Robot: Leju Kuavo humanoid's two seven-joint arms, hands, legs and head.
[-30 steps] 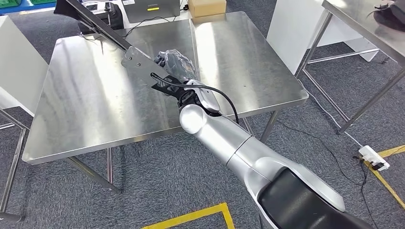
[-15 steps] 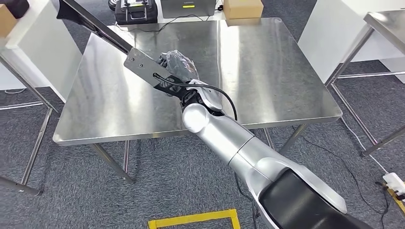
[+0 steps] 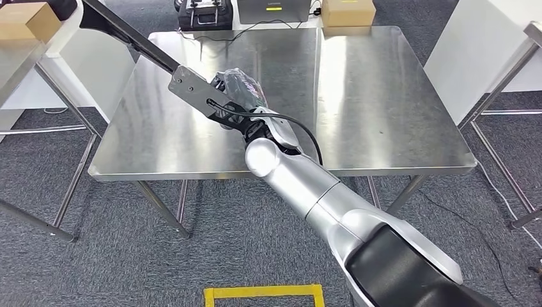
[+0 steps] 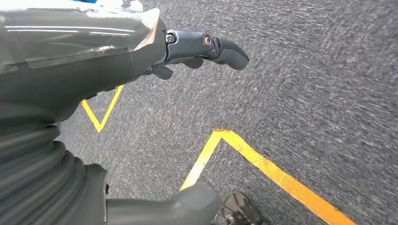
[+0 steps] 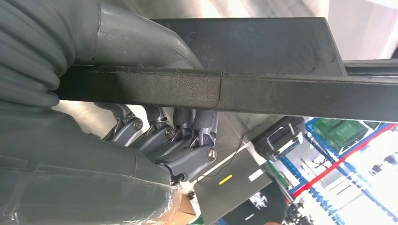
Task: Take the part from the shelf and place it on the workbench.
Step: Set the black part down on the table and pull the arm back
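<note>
The part (image 3: 153, 54) is a long black bar with a grey plate at its near end. My right hand (image 3: 240, 89), wrapped in clear plastic, grips it above the steel workbench (image 3: 377, 96). The bar reaches up and left past the bench's far left corner. In the right wrist view the part (image 5: 281, 96) crosses the picture, with the thumb over it and the fingers (image 5: 187, 136) curled under it. My left hand (image 4: 202, 47) hangs over grey carpet with its fingers lightly curled and holds nothing.
A cardboard box (image 3: 348, 11) and dark cases (image 3: 204, 13) stand behind the bench. A second table (image 3: 25, 51) with a box stands at left, and a white panel (image 3: 479, 45) at right. Yellow floor tape (image 3: 262, 294) lies close in front of me.
The whole view has swung, so the workbench now sits more squarely ahead and further right. My right hand keeps its hold on the part in the same pose.
</note>
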